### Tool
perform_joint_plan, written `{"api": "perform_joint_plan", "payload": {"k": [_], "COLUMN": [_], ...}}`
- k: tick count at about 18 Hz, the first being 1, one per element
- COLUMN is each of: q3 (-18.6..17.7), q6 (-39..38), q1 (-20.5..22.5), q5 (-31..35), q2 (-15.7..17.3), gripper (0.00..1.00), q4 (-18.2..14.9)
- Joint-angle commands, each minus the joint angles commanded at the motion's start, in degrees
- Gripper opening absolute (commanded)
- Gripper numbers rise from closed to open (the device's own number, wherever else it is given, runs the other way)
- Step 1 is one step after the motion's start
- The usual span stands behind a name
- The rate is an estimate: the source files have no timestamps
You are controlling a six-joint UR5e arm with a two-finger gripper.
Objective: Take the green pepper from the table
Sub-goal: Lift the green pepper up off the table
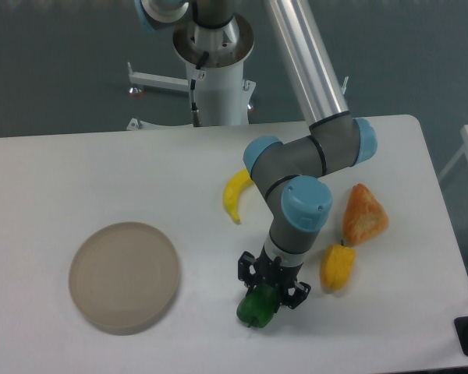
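The green pepper (257, 307) is a small glossy dark-green lump near the front of the white table (101, 167). My gripper (271, 287) hangs at a slight tilt over it, its black fingers (247, 269) on either side of the pepper's upper part. The gripper body hides the pepper's top, so I cannot tell whether the fingers press on it or whether the pepper rests on the table.
A round beige plate (125, 276) lies at the front left. A yellow-orange pepper (337, 267) sits just right of the gripper, an orange lumpy item (364, 216) behind it, and a banana (235, 195) beside the arm's elbow.
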Motion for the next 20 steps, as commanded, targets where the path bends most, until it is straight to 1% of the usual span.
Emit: {"api": "perform_joint_plan", "payload": {"k": [2,5,9,11,12,15,17,20], "q3": [0.44,0.09,0.18,-0.52,-0.27,-0.18,0.53,0.44], "q6": [2.01,6.31,13.78,19.31,21.34,22.06,22.06,22.06], "q1": [0.44,3.16,6.32,7.91,8.26,8.62,8.62,8.53], "q5": [0.09,0.09,0.52,2.10,3.33,6.76,7.21,7.73], "q2": [0.88,2.90,4.83,5.97,6.24,6.33,5.72,5.10], "gripper": [0.44,0.44,0.43,0.43,0.43,0.43,0.43,0.43], "q4": [-0.44,-1.14,-5.00,-5.45,-5.62,-5.54,-5.36,-4.83]}}
